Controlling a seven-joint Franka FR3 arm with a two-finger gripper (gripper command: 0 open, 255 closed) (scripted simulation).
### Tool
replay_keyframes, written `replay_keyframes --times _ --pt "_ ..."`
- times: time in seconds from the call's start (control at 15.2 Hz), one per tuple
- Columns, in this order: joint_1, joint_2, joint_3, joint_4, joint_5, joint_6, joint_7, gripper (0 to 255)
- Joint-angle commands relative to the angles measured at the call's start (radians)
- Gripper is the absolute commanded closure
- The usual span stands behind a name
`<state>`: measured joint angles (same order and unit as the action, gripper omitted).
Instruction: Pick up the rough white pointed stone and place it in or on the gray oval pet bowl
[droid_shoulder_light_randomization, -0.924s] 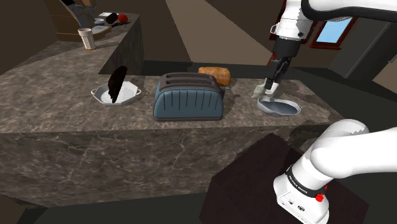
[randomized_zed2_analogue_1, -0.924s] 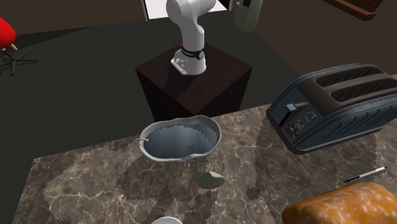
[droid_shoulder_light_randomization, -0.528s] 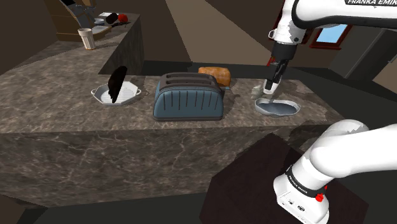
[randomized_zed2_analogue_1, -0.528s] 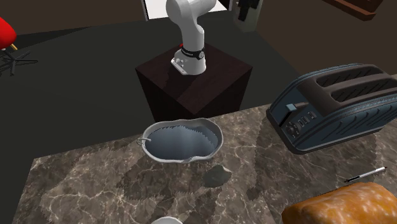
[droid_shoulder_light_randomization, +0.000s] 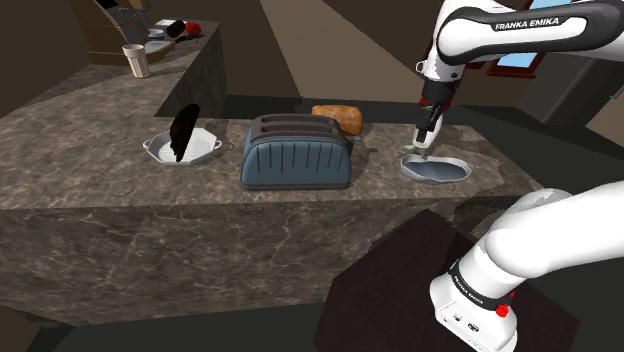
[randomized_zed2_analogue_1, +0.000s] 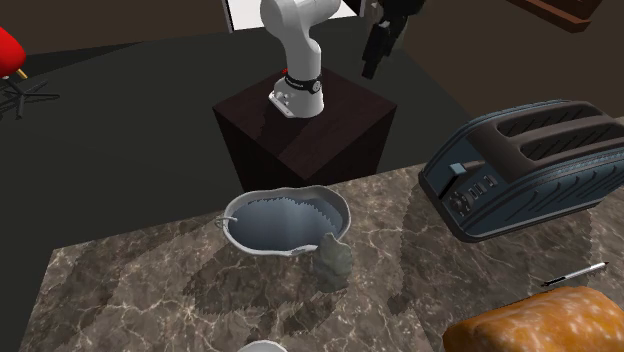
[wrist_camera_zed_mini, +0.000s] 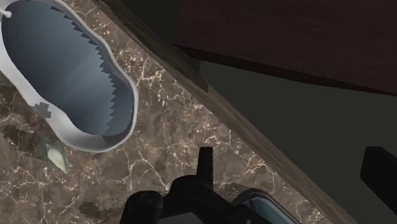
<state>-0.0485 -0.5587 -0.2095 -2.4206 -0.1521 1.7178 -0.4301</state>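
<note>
The pale grey pointed stone stands tilted on the marble counter, leaning against the outer wall of the grey oval pet bowl. It lies outside the bowl, just beside the rim, as the stone also shows in the wrist view. My gripper is open and empty, raised above the counter's edge next to the bowl. In the shoulder view the gripper hangs over the far end of the bowl, with the stone beside it. The gripper is well above the bowl.
A dark blue toaster stands mid-counter with a bread loaf behind it and a pen nearby. A white dish holding a black object sits toward the shoulder view's left. The counter edge runs close to the bowl.
The stone slid across the counter toward the bowl and tipped up against its outer wall. The gripper came down a little toward the counter.
</note>
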Motion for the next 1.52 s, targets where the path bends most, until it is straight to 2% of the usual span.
replay_keyframes --times 0.0,0.33,0.66,1.06,1.45 --pt "-0.009 0.059 -0.032 0.017 -0.028 0.042 -0.048 0" --pt "-0.024 0.218 -0.103 0.082 -0.072 0.139 -0.155 0" --pt "-0.039 0.394 -0.164 0.177 -0.085 0.227 -0.264 0" --pt "-0.069 0.621 -0.211 0.330 -0.058 0.309 -0.399 0" --pt "-0.126 0.856 -0.223 0.530 -0.005 0.354 -0.527 0"
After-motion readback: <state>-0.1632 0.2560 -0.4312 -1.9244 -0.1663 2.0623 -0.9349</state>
